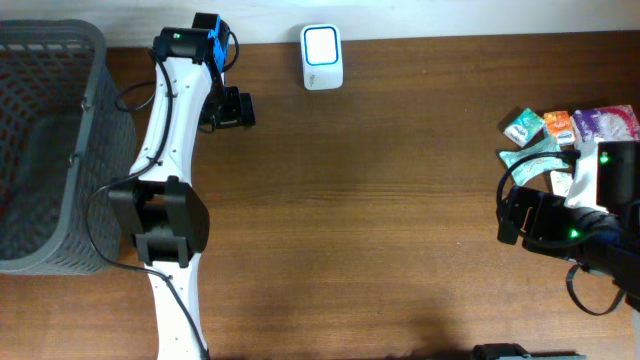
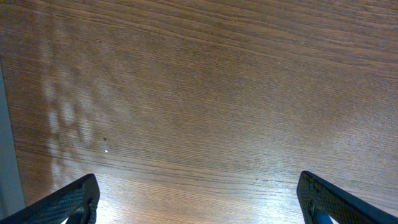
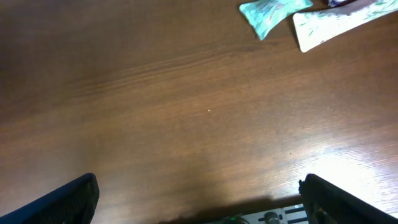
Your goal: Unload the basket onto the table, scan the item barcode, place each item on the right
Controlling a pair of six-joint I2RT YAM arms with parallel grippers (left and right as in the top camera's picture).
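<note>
A white barcode scanner (image 1: 322,57) stands at the table's far edge, in the middle. Several small packets lie in a pile (image 1: 560,135) at the right, among them a teal one (image 1: 522,127) and a purple one (image 1: 605,122). My left gripper (image 1: 238,110) hovers left of the scanner; in the left wrist view it (image 2: 199,202) is open over bare wood, holding nothing. My right gripper (image 1: 512,215) sits just in front of the pile. In the right wrist view it (image 3: 199,199) is open and empty, with a teal packet (image 3: 270,14) and a white-green packet (image 3: 339,22) lying ahead of it.
A grey mesh basket (image 1: 95,150) stands at the left edge of the table, beside the left arm. The wooden tabletop (image 1: 380,200) stretches between the two arms.
</note>
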